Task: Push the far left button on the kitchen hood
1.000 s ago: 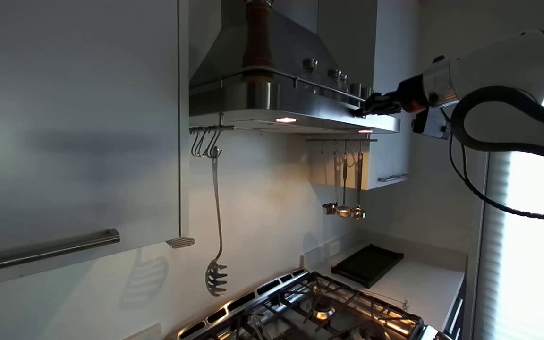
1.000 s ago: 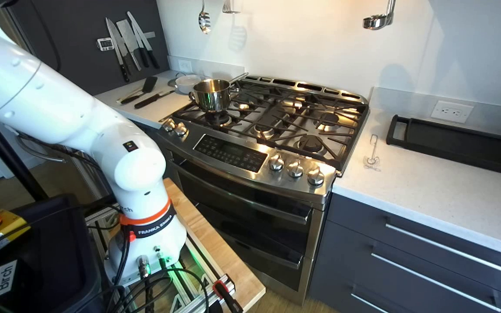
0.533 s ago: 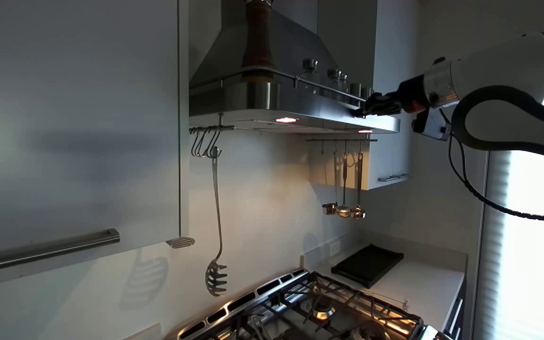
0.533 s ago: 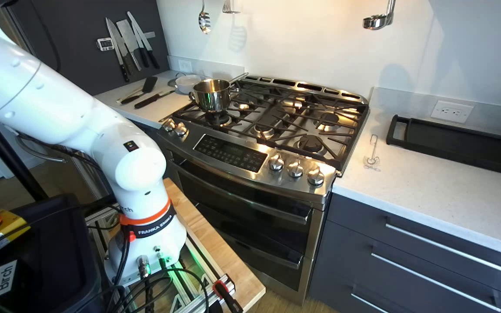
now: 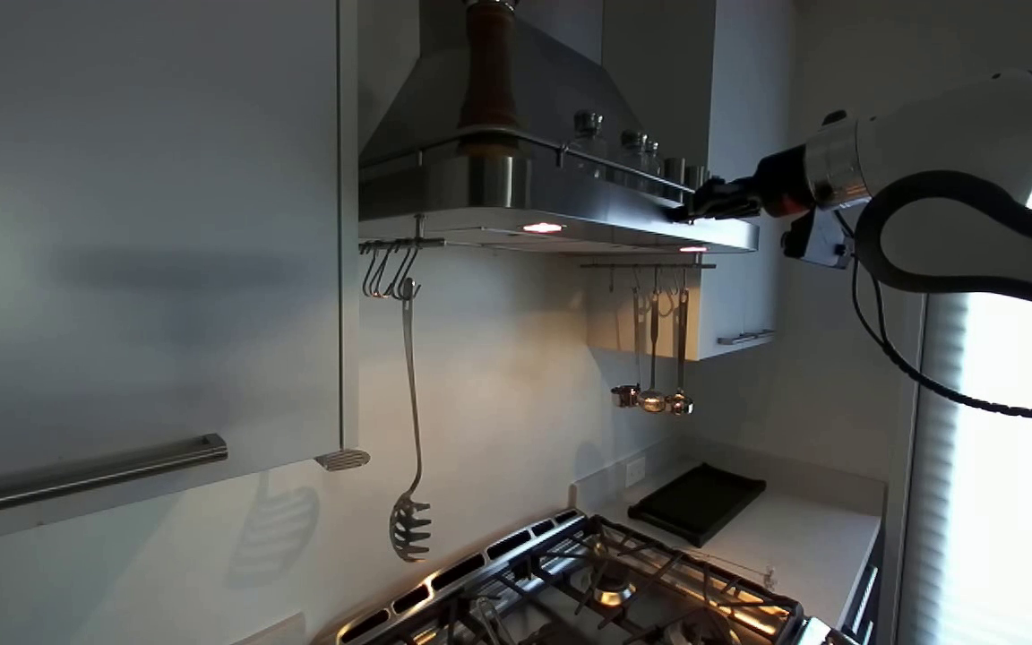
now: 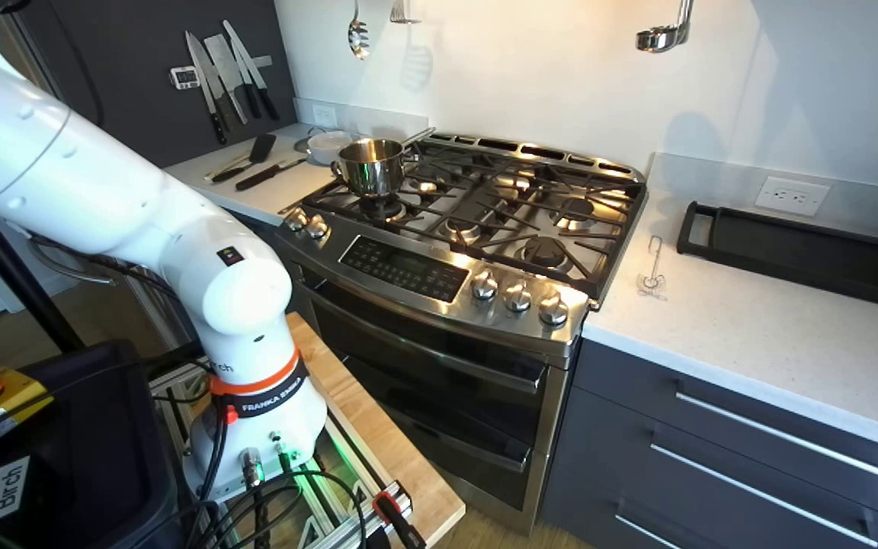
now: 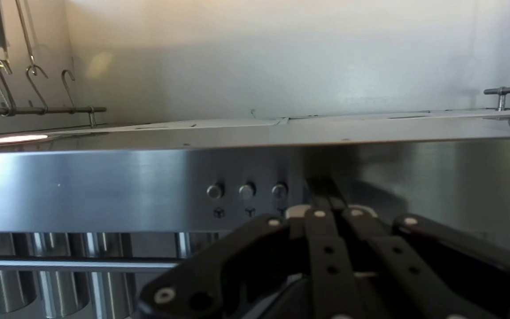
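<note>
The stainless-steel kitchen hood (image 5: 570,193) shows in an exterior view, with its sloped canopy and lit underside. Its flat front rim (image 7: 104,190) fills the middle of the wrist view, which stands upside down. Three small round buttons show on the rim: a left one (image 7: 214,191), a middle one (image 7: 247,191) and a right one (image 7: 280,191), as pictured. My gripper (image 7: 326,195) is shut and empty, its fingertips at the rim just right of these buttons in the wrist view. The gripper (image 5: 684,213) hides whatever is behind its tips. I cannot tell whether the tips touch the rim.
A rail with jars (image 5: 588,134) and a tall reddish-brown wooden piece (image 5: 489,81) stand on the hood. Utensils (image 5: 655,358) hang below it. A grey cabinet (image 5: 140,224) is beside it. The stove (image 6: 477,221) with a pot (image 6: 372,171) is below.
The white forearm and wrist have sunk slightly in an exterior view. The fingertips stay at about the same place on the hood rim, and the gripper stays shut.
</note>
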